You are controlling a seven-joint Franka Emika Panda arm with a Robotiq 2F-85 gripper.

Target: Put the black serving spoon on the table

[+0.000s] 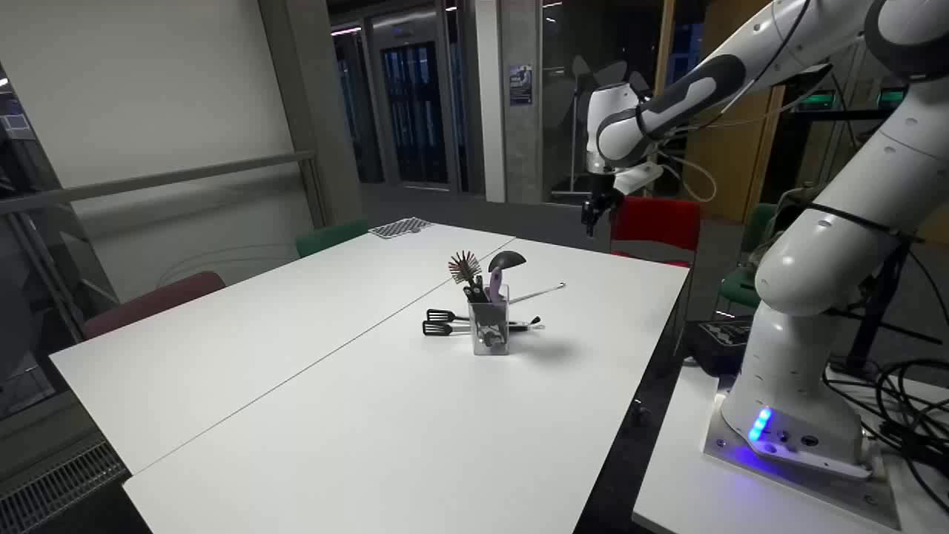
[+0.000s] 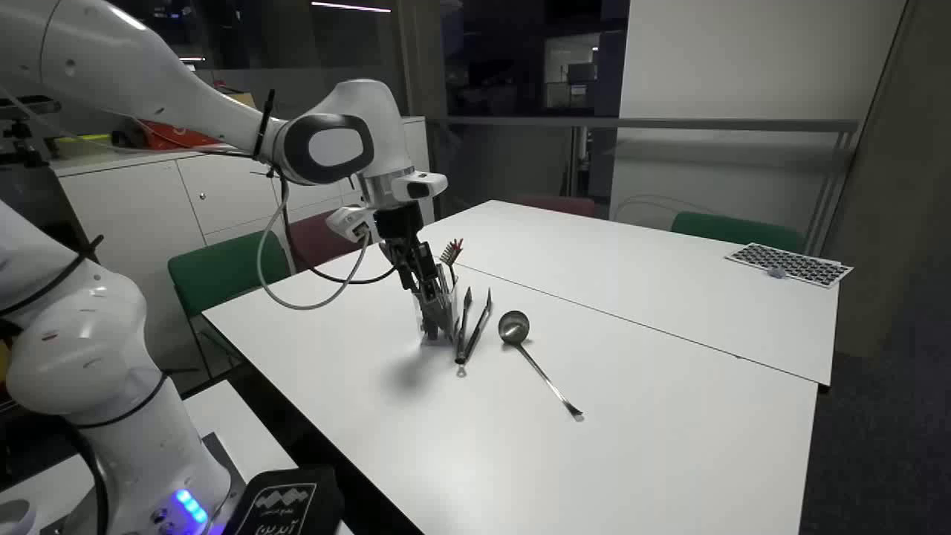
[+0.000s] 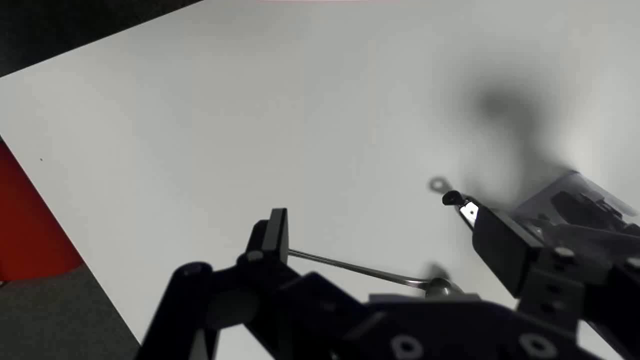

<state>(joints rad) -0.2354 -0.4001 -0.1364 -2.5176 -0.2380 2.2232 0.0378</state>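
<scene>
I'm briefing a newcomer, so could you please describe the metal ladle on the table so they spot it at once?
Start at the white table and find the clear utensil holder. In an exterior view, the metal ladle lies right of the tongs beside that holder. Unlike the V-shaped tongs, it has one slim handle and a round bowl.

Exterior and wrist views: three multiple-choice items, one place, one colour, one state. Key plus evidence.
1. Where is the black ladle?
A. On the red chair
B. In the clear container
C. Flat on the table

2. Colour of the base lights?
A. Blue
B. Green
C. Red

3. The gripper is:
A. Shut on the brush
B. Shut, empty
C. Open

1: B, its bowl rises above the rim in an exterior view.
2: A, they glow blue in both exterior views.
3: C, the wrist view shows its fingers apart.
</scene>
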